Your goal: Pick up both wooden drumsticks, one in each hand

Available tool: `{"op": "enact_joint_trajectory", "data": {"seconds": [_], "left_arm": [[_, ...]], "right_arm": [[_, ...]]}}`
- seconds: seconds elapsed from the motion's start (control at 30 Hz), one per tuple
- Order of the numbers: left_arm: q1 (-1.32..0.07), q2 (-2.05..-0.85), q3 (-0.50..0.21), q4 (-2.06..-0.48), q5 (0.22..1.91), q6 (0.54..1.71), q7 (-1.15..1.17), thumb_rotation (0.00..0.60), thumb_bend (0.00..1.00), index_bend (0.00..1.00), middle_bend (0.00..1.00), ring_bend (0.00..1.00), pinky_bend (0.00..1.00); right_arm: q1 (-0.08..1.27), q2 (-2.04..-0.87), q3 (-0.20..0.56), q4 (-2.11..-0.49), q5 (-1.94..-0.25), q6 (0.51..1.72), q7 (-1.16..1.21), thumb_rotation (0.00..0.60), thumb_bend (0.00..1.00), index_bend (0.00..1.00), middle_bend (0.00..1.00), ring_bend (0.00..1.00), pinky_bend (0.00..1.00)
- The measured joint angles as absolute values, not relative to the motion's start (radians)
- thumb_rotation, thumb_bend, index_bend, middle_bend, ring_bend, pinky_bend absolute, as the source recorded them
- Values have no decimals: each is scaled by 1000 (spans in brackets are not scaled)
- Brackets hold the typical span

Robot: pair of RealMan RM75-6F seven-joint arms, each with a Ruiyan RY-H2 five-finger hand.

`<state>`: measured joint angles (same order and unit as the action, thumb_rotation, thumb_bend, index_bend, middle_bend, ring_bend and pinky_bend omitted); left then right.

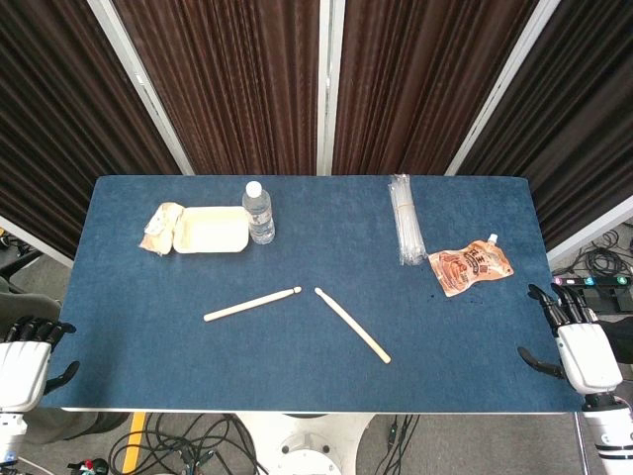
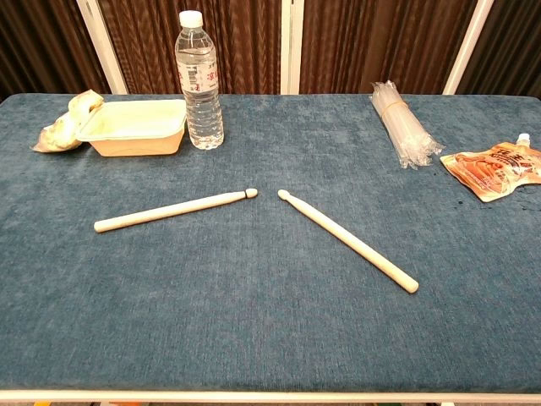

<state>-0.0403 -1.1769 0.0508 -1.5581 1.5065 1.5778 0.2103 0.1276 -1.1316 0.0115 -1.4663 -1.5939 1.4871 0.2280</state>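
Two pale wooden drumsticks lie on the blue table, their tips close together near the middle. The left drumstick [image 1: 252, 304] [image 2: 176, 210] slants down to the left. The right drumstick [image 1: 352, 325] [image 2: 347, 240] slants down to the right. My left hand [image 1: 25, 361] hangs off the table's front left corner, fingers apart and holding nothing. My right hand [image 1: 579, 346] hangs off the front right corner, also spread and holding nothing. Both hands are far from the sticks. The chest view shows neither hand.
A water bottle [image 1: 258, 212] [image 2: 199, 80] stands at the back beside a shallow tray [image 1: 211, 230] [image 2: 137, 127] and a wrapped packet [image 1: 162, 228] [image 2: 63, 123]. A bundle of clear straws [image 1: 405, 220] [image 2: 401, 123] and an orange pouch [image 1: 470, 267] [image 2: 494, 169] lie back right.
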Motion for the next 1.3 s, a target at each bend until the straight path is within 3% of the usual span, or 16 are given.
{"op": "enact_joint_trajectory", "data": {"seconds": [0.5, 0.7, 1.03, 1.3], "left_arm": [[-12, -1197, 26, -1557, 1500, 1594, 212, 600, 182, 358, 351, 238, 189], [-17, -1197, 20, -1556, 1502, 1574, 199, 600, 181, 358, 351, 238, 189], [-14, -1192, 16, -1548, 1494, 1554, 163, 600, 180, 358, 351, 238, 189], [-9, -1197, 15, -1531, 1492, 1544, 132, 600, 181, 357, 351, 238, 189]], "right_arm": [[129, -1122, 14, -1519, -1583, 1461, 207, 600, 133, 59, 186, 12, 52], [190, -1156, 8, -1552, -1615, 1367, 205, 600, 177, 58, 179, 18, 53], [357, -1382, 38, -1567, -1565, 1097, 52, 600, 178, 59, 59, 0, 3], [431, -1589, 62, -1458, -1484, 1007, -43, 600, 173, 30, 8, 0, 0]]}}
